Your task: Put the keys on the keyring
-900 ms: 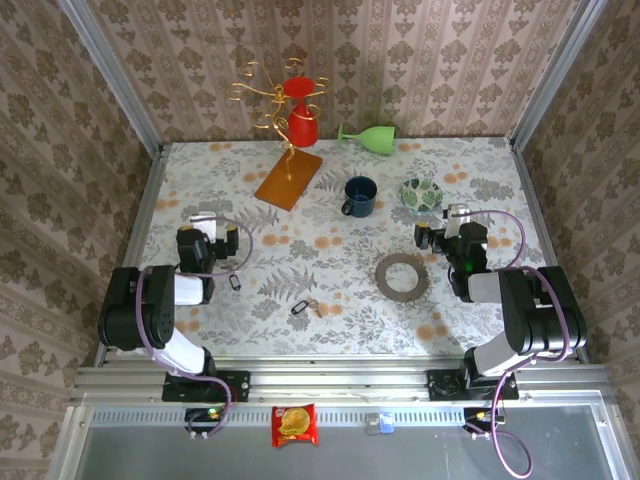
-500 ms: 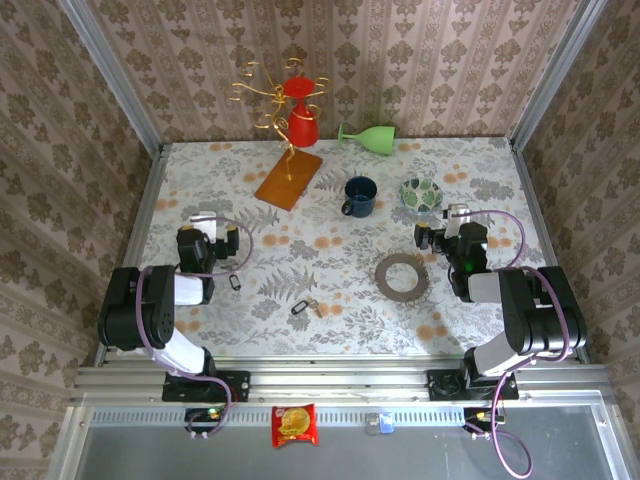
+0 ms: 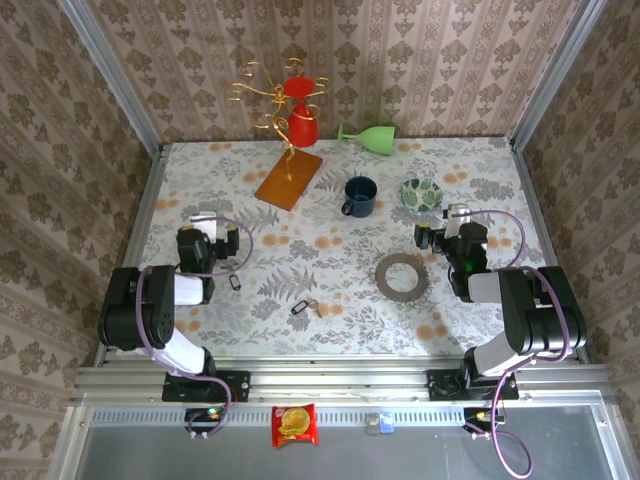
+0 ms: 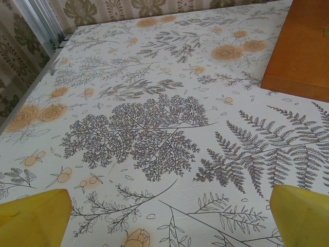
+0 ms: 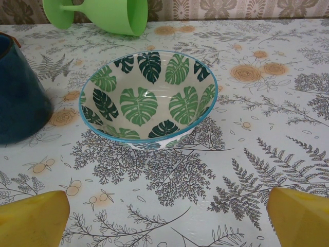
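Keys (image 3: 305, 306), keyring (image 3: 402, 273) unmoved vs prev; L fingers (image 4: 33, 218), R fingers (image 5: 31, 220) both spread wide, static.

Table (image 3: 330, 240) white, printed with grey ferns and orange roses. Walls (image 3: 420, 50) beige with brown damask motif. Mug (image 3: 359, 196) dark blue. Bowl (image 5: 149, 98) cream inside with light and dark green leaf print, turquoise rim. Glass (image 3: 368, 137) lime green. Goblet (image 3: 303, 125) red, on a gold wire stand (image 3: 262, 95) with orange-brown wood base (image 3: 289, 178). Keyring (image 3: 402, 273) plain grey. Keys (image 3: 305, 306) silvery with black. Left gripper (image 4: 164, 226) fingers (image 4: 33, 216) yellow; right gripper (image 5: 164, 226) fingers (image 5: 31, 218) yellow too. Arms (image 3: 140, 310) black with white sections, cables (image 3: 513, 225) purple. Packet (image 3: 294, 424) red with yellow.
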Available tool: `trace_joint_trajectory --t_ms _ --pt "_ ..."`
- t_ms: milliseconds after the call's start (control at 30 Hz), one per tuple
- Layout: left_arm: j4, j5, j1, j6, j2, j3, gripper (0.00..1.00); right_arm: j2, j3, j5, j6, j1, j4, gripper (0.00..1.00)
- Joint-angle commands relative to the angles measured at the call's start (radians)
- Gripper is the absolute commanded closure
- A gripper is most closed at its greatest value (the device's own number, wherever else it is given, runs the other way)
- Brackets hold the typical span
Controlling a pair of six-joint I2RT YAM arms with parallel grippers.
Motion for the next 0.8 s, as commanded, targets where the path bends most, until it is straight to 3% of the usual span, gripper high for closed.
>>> trace_joint_trajectory --t_ms 0,167,300,400,633,767 --pt "0.017 0.013 0.010 -0.008 -0.012 0.010 0.00 0.003 0.017 0.025 0.011 0.005 0.005 0.00" --pt "0.248 -0.033 0.011 -0.024 -0.040 -0.126 0.00 -0.067 0.031 0.018 0.002 0.005 -0.073 0.00" --pt "0.354 -0.076 0.010 -0.038 -0.124 -0.218 0.00 -0.211 0.100 0.087 0.029 0.014 -0.324 0.04" --pt "0.253 -0.105 0.001 -0.036 -0.244 -0.218 0.00 -0.304 0.119 0.125 0.080 0.038 -0.428 0.09" --pt "-0.294 -0.033 -0.007 -0.102 -0.529 -0.026 0.03 -0.494 0.226 0.166 0.235 0.183 -0.892 0.17" --pt "-0.364 0.027 -0.056 -0.155 -0.583 0.007 0.07 -0.533 0.287 0.172 0.377 0.268 -1.145 0.21"
